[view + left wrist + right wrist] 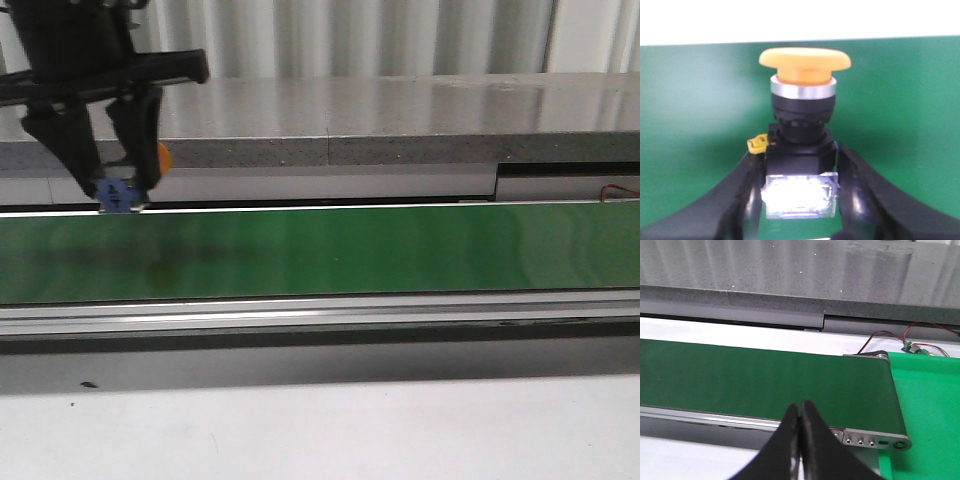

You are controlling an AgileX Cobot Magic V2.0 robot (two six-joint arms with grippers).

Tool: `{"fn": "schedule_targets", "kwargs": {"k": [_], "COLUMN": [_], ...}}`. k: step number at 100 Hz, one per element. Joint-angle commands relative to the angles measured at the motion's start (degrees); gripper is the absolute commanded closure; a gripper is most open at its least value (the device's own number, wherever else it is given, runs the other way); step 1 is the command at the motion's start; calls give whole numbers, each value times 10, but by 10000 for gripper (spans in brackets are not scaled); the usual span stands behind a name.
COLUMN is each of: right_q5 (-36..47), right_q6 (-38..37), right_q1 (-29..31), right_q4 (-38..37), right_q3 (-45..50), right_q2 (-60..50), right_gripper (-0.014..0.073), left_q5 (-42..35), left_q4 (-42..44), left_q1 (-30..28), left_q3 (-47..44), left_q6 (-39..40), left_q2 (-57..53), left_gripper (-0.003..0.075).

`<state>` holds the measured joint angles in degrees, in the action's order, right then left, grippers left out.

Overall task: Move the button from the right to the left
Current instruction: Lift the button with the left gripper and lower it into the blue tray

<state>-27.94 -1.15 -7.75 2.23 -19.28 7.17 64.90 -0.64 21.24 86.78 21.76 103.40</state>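
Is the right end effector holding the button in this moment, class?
No. The right end effector is shut on nothing above the green belt; the button sits between the left end effector's fingers.

Pale ribbed wall panels (pixel 380 35) at back, vertical folds catching soft light. Below, long grey speckled ledge (pixel 400 120), glossy, reflecting the wall. Aluminium rail (pixel 320 318) along near side, dark gap beneath. White surface (pixel 320 430) in foreground, evenly lit, few dark specks.

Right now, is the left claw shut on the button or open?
Shut on it: in the left wrist view the left claw has both fingers pressed against the push-button block's sides.
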Motion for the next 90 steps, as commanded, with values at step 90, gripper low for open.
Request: {"fn": "schedule_targets", "kwargs": {"k": [90], "right_q5": [46], "right_q6": [4], "right_q1": [0], "right_q4": [-5], "right_q3": [-15], "right_q2": [6], "right_gripper": [662], "left_q5": [71], "left_q4": [75], "left_q1": [-371], "left_q3": [19], "left_q6": [-302], "left_q2": [-27], "left_gripper": [741]}}
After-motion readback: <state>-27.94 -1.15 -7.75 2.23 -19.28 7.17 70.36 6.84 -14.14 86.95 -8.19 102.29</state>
